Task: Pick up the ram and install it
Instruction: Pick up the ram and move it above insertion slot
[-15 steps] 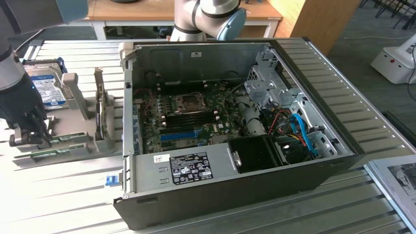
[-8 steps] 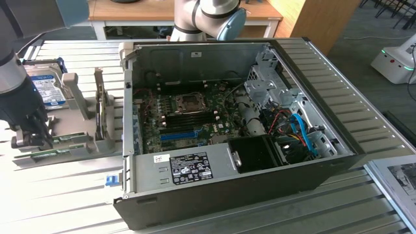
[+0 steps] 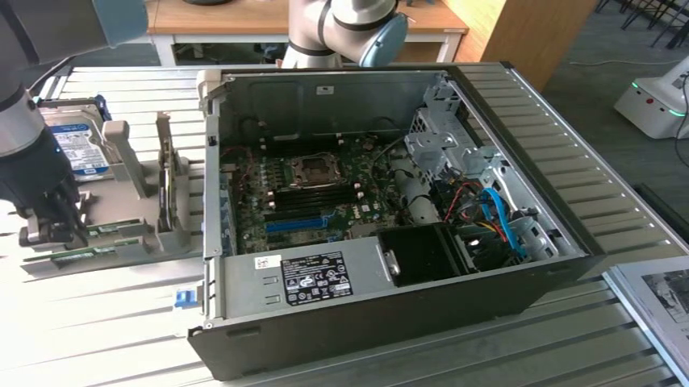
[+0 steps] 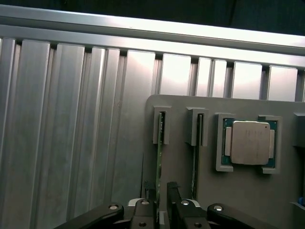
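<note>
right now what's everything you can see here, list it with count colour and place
ram sticks: two, green, on edge in neighbouring slots of the holder
processor chip: one, silver on green, in a square pocket of the holder beside the ram sticks
hard drive: one, silver with a blue-white label, in the holder at the exterior view's far left
holder: one, grey, on the table, to the exterior view's left of the case
computer case: one, black, side open, motherboard exposed, mid-table
table: one, silver, slatted, under everything
robot arm: one, grey with blue caps, base behind the case
gripper: one, black, open, straddling one ram stick
</note>
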Motion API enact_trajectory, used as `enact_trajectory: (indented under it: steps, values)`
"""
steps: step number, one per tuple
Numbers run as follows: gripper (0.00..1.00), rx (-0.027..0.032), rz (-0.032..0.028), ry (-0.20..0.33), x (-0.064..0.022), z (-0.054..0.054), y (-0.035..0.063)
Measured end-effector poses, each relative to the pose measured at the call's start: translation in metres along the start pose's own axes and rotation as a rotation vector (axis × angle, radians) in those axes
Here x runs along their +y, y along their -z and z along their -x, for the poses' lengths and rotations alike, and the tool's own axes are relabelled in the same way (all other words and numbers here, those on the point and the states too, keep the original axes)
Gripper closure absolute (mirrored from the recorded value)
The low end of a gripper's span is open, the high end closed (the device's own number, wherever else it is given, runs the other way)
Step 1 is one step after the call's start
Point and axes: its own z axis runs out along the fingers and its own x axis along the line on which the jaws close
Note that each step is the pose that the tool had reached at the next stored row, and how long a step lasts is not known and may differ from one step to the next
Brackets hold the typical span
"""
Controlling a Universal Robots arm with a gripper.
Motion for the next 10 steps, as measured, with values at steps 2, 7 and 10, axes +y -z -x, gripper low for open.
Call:
enact_trajectory:
  steps: [2,7,10]
  values:
    - [0.76,0.0001,0.0001,0.0,0.0002,-0.0014,0.0]
    - [0.76,0.0,0.0002,0.0,0.0003,-0.002,0.0001]
    - [0.76,0.0,0.0001,0.0,-0.0006,-0.0022,0.0001]
